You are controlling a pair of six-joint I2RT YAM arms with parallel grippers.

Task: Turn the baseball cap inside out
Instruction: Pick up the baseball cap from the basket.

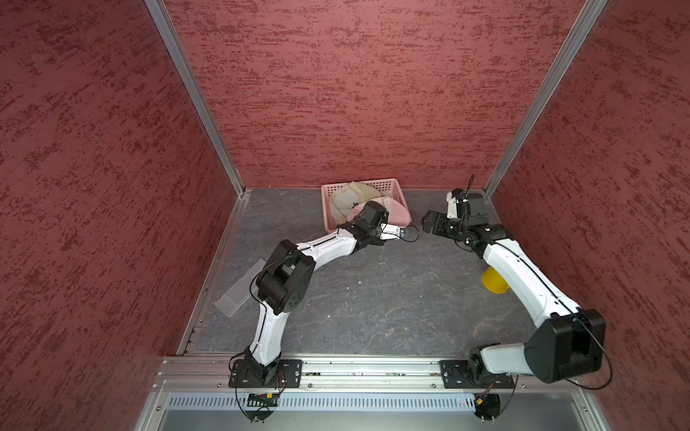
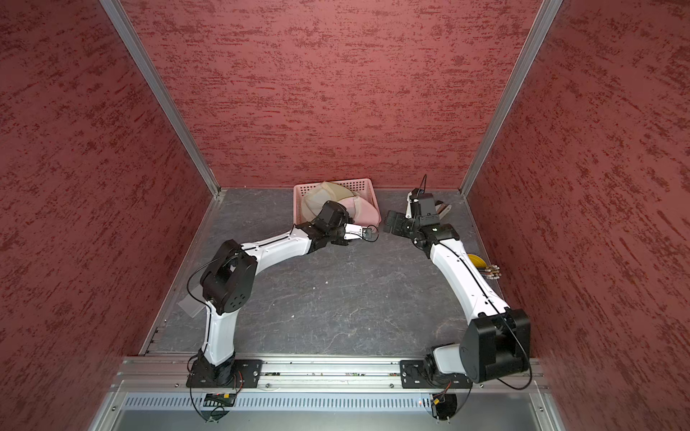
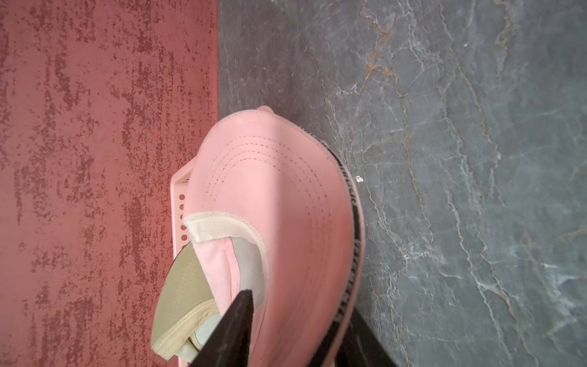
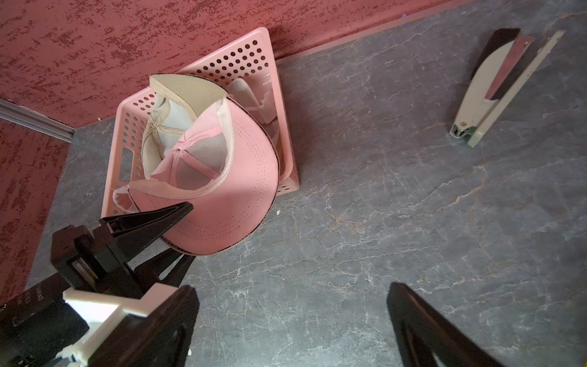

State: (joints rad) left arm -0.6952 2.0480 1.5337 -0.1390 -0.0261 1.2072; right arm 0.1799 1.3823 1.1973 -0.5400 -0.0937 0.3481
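My left end effector has its two black wedge-shaped fingers set either side of the stiff, curved brim of the pink baseball cap, one above and one beneath. I cannot tell whether they pinch the brim or only straddle it. The cap lies in a pink perforated plastic basket against the back wall, with its brim jutting over the basket's near rim above the tabletop. Rows of dashed stitching arc across the brim and a dark printed band edges it. The soft crown shows pink seam tapes meeting at a small metal rivet. A beige cap nests beneath it. My right end effector is spread wide over bare, grey, marble-veined tabletop and grips nothing. A cream stapler lies hinged open, well apart from the basket.
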